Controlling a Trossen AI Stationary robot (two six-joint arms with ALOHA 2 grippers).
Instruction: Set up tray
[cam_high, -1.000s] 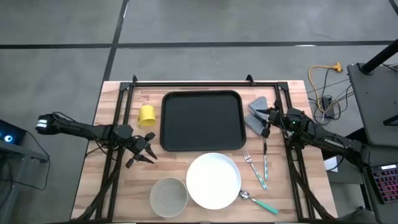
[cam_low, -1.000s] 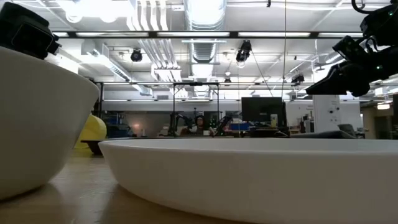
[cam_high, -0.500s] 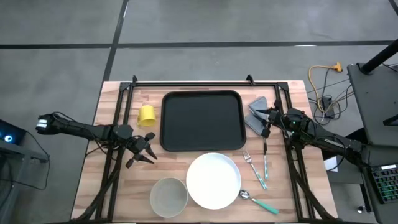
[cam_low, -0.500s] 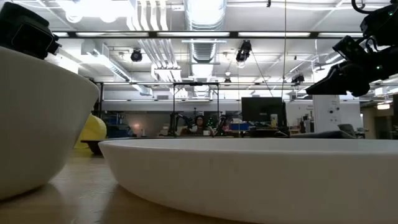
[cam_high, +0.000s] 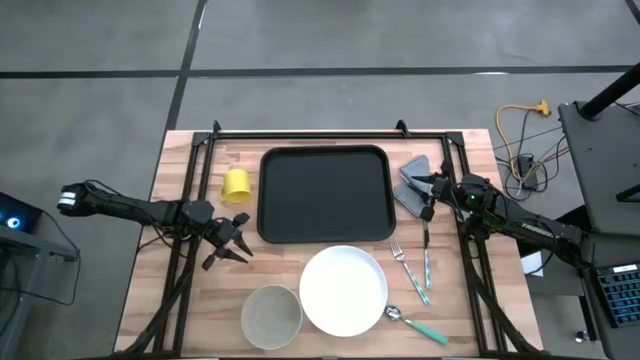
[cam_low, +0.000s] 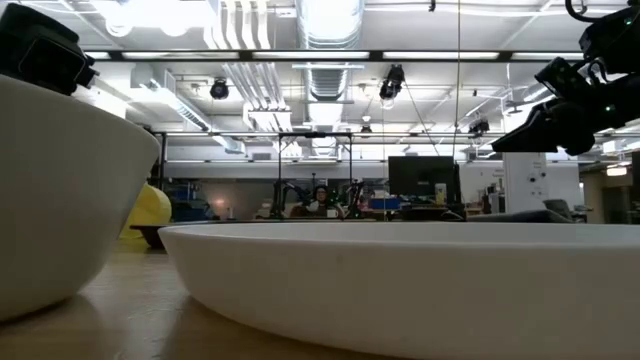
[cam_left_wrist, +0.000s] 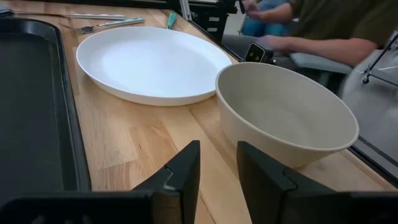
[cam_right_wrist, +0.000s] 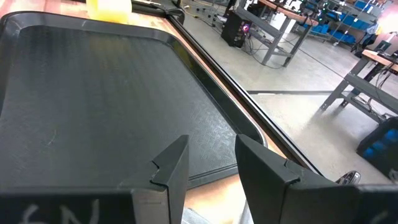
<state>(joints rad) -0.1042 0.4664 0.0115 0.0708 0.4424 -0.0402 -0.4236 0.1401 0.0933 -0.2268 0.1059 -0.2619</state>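
Note:
The black tray (cam_high: 325, 193) lies flat on the wooden table at its far middle, with nothing on it; it fills the left part of the right wrist view (cam_right_wrist: 93, 93). My left gripper (cam_high: 241, 240) hovers open near the tray's near left corner, its fingers (cam_left_wrist: 186, 174) pointing at the beige bowl (cam_left_wrist: 283, 118) and white plate (cam_left_wrist: 149, 62). My right gripper (cam_high: 430, 196) stands open off the tray's right edge, over a grey folded napkin (cam_high: 410, 180), fingers (cam_right_wrist: 171, 165) pointing across the tray. Neither gripper holds anything.
A yellow cup (cam_high: 236, 184) stands left of the tray. The plate (cam_high: 343, 290) and bowl (cam_high: 271, 316) sit at the near edge. A fork (cam_high: 403, 262), a teal-handled knife (cam_high: 427, 262) and a spoon (cam_high: 415, 322) lie right of the plate. Black frame rails (cam_high: 180, 250) cross the table's sides.

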